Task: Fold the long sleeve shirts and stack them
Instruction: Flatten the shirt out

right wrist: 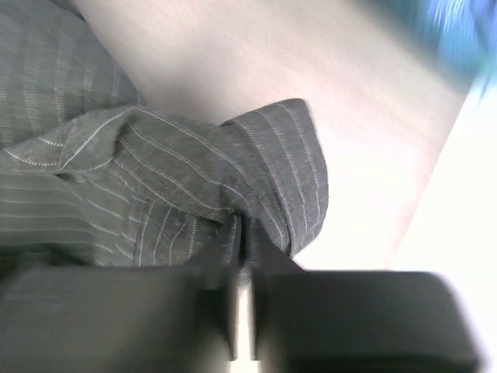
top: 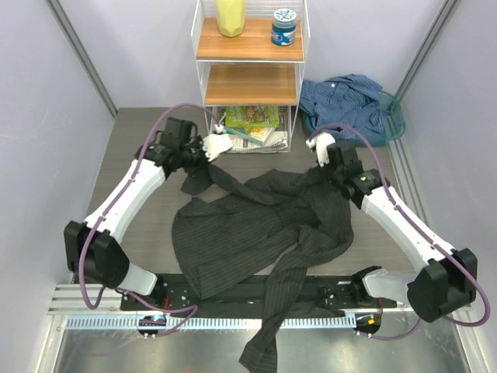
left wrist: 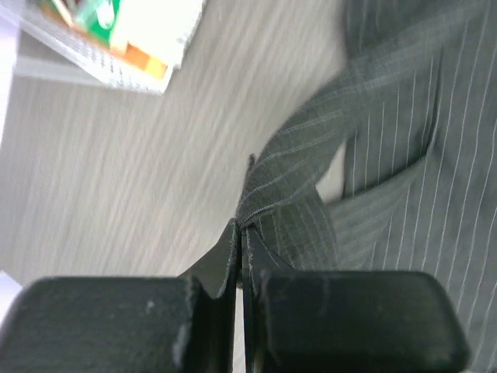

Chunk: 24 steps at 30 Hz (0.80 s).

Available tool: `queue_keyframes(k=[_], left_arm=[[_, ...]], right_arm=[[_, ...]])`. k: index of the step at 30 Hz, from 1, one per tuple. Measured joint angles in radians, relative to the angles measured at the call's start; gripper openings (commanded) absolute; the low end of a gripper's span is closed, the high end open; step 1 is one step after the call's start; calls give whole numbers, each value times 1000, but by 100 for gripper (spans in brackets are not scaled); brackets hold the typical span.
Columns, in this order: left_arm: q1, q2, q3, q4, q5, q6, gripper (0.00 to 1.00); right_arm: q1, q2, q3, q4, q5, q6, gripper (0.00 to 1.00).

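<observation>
Sprawling across the middle of the top view, the dark charcoal pinstriped cloth shirt lies crumpled and unfolded on the grey wood-grain table. One long sleeve trails down over the black rail at the bottom of the frame and past the table's near edge. The left gripper sits at the shirt's upper left corner. In the left wrist view its black fingers are pressed together at the bottom of the frame, with a thin edge of the striped fabric pinched between them. The right gripper sits at the shirt's upper right corner. In the right wrist view its jaws are likewise closed on a bunched fold of the same cloth, near what looks like a cuff or collar edge in the centre of the frame.

The blue fine-patterned cloth shirt lies heaped in the upper right of the top view, resting in a teal mesh basket, well apart from the charcoal one.

At top centre stands a white wire rack with wooden shelves. A yellow container and a white-lidded blue jar share its top shelf, and colourful printed packets lie in its bottom tier, just beyond the charcoal shirt's upper edge
</observation>
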Motion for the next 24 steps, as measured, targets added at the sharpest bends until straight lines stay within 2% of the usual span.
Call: queue_keyframes(k=[2, 6, 9, 14, 18, 24], left_arm=[[-75, 42, 41, 24, -79, -57, 0], [-166, 124, 116, 48, -203, -151, 0], [-178, 185, 225, 24, -247, -222, 0], [-176, 207, 422, 1, -196, -362, 0], [-177, 117, 412, 49, -85, -463, 0], [-182, 37, 411, 94, 6, -544, 0]], right_arm=[[-7, 11, -96, -3, 86, 8, 68], [-66, 67, -160, -112, 98, 16, 85], [-137, 61, -82, -161, 6, -2, 90], [-183, -11, 20, -104, -316, -61, 91], [-162, -3, 43, -28, -566, -78, 92], [-89, 164, 101, 71, -730, -66, 98]])
